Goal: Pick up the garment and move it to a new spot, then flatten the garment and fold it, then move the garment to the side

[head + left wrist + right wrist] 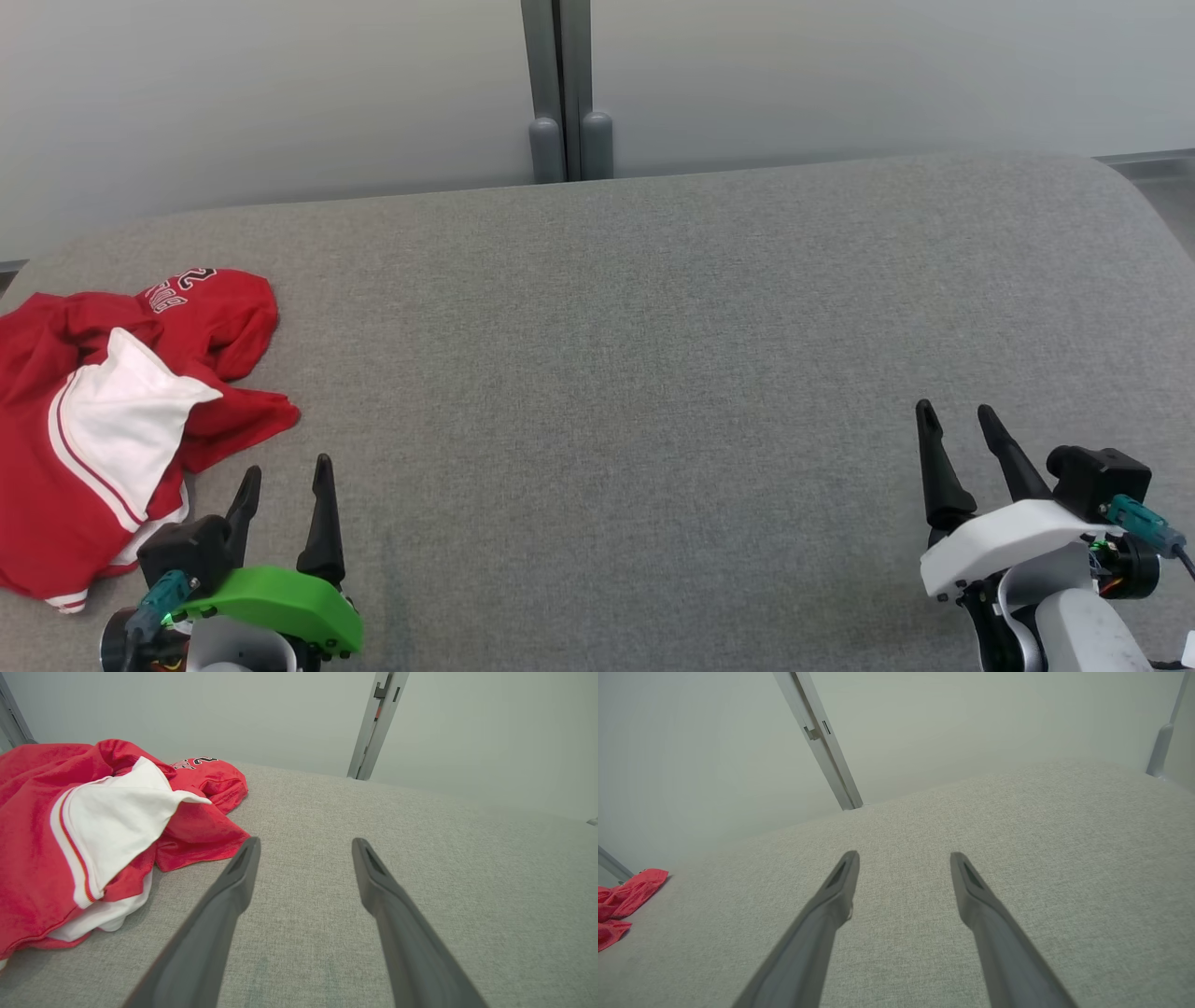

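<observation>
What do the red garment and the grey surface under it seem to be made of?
Red garment: probably soft knit cloth, matte; it lies in loose crumpled folds. Grey surface: seemingly woven upholstery fabric, matte; fine flecked weave shows.

Bright, even light, perhaps from overhead; faint shadow under the garment [32, 858]; wrist views bow at their edges.

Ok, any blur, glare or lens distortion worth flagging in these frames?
Head view: sharp, even light, no glare on the garment. Left wrist view: wide-angle stretch; left gripper goes soft near the lens. Right wrist view: same stretch around the right gripper, and the post leans.
</observation>
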Tool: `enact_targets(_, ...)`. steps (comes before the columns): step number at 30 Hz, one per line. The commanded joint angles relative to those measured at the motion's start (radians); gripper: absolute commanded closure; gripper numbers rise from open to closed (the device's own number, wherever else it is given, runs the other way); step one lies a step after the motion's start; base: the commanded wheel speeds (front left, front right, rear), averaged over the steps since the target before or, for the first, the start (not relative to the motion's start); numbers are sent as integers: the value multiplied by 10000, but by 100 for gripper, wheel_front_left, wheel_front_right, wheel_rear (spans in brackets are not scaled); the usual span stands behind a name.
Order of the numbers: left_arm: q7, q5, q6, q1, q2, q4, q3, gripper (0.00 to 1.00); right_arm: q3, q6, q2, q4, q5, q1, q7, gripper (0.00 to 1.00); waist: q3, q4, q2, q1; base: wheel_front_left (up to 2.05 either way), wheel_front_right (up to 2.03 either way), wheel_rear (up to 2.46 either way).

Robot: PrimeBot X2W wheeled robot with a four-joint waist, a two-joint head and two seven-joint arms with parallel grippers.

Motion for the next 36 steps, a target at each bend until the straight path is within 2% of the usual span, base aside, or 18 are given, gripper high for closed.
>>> enact_targets(1,-102,264,63,-55,84,-72,-45,0,1,2,-47,27,-402,-124,-118,0,5,17,0,0,0,0,0)
enact_targets(10,-305,898,98,154,-69,-62,47,0,27,3,-59,358,-1376,-66,-324,0,23,89,0,0,0,0,0)
enact_targets(17,-463,1276,-38,197,-321,221,456,0,99,3,-64,513,-2006,3,-471,0,155,549,0,0,0,0,0)
enact_targets(36,-826,2645,-587,27,-595,1252,1997,0,872,-1,-81,1327,-3360,-558,-850,0,792,3828,0,-1,0,0,0)
